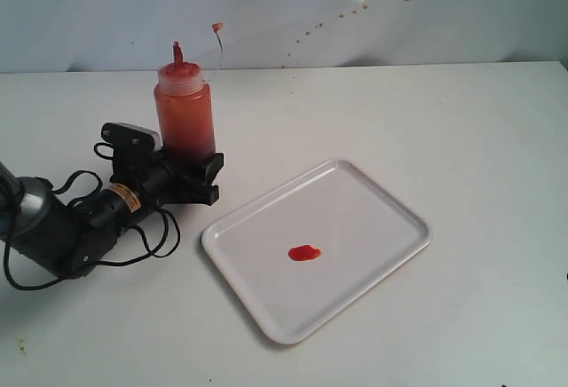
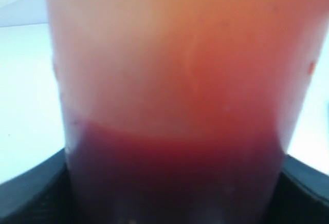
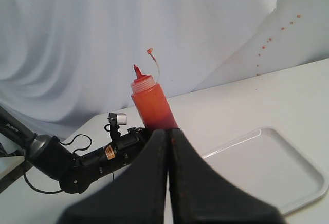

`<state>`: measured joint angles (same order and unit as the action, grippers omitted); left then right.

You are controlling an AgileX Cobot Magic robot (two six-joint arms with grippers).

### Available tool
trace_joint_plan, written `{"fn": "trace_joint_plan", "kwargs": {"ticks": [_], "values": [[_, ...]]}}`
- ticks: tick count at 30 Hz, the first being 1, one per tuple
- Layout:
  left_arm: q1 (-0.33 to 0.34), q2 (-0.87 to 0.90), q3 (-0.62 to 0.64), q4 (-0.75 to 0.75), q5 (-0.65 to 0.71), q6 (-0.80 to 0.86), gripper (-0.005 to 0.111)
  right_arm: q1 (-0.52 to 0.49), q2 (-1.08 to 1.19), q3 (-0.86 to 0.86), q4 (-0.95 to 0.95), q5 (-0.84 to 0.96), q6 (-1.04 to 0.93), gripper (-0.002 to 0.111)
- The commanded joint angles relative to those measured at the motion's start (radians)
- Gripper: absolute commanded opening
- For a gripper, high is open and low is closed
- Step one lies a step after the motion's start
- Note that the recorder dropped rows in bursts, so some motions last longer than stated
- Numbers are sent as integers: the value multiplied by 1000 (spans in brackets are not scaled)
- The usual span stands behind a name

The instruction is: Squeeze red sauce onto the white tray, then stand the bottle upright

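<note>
Standing upright toward the bench's back left, the bottle [image 1: 185,116] is clamped low on its body by the left gripper [image 1: 189,172]. Soft and part full, it likely dents easily, so mid-body looks the best hold. Sauce [image 1: 304,252] lies on the tray [image 1: 355,214]. The right gripper [image 3: 167,132] is closed and empty.

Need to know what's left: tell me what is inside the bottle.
Visible through the translucent bottle: red sauce, darkest low down. The left gripper clasps the base, so the very bottom is covered.
</note>
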<state>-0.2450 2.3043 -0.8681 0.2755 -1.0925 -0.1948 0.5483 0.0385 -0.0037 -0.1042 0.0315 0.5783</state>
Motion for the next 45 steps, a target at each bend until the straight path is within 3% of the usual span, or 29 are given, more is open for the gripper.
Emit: {"fn": "trace_joint_plan", "kwargs": {"ticks": [1, 45], "values": [[2, -10, -10, 40, -50, -9, 0, 0, -6, 4, 3, 4, 5, 0], [2, 44, -57, 75, -22, 47, 0, 0, -6, 4, 7, 4, 5, 0]]}}
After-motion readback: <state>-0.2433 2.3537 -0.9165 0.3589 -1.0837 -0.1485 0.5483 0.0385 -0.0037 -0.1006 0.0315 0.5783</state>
